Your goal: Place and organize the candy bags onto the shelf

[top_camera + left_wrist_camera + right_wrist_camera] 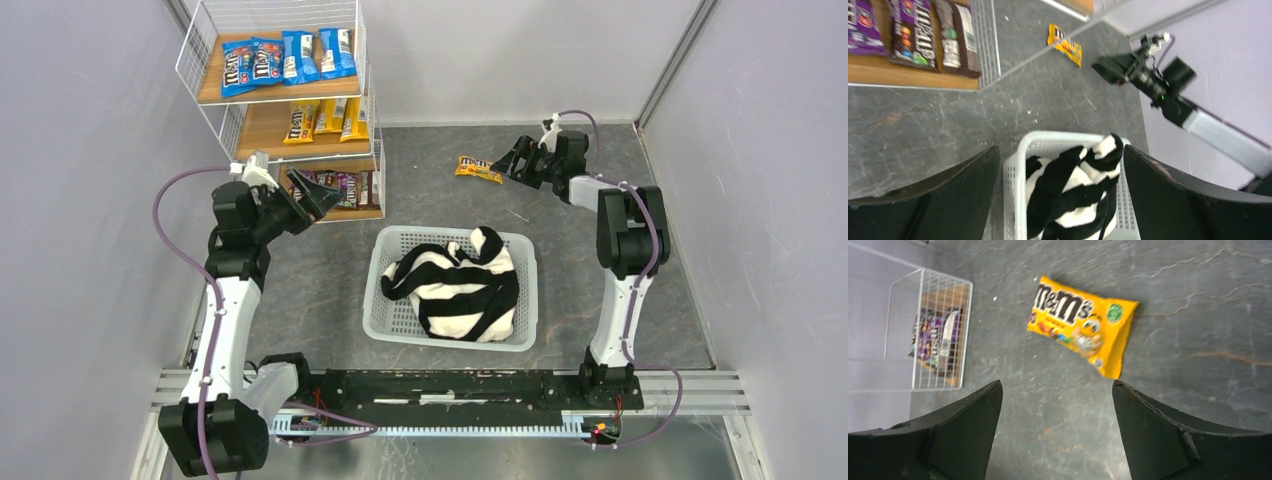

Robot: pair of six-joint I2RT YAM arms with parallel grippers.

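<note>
A yellow candy bag [479,169] lies flat on the grey table at the back; it also shows in the right wrist view [1082,324] and the left wrist view [1065,44]. My right gripper [513,160] is open and empty, just right of that bag. The shelf [285,100] stands at the back left with blue bags [285,58] on the top board, yellow bags [325,118] on the middle board and dark purple-brown bags [345,188] on the bottom board. My left gripper [322,195] is open and empty in front of the bottom board.
A white plastic lattice basket [455,288] holding a black-and-white striped cloth [455,282] sits in the middle of the table. Grey walls close in on both sides. The metal rail with the arm bases [450,390] runs along the near edge.
</note>
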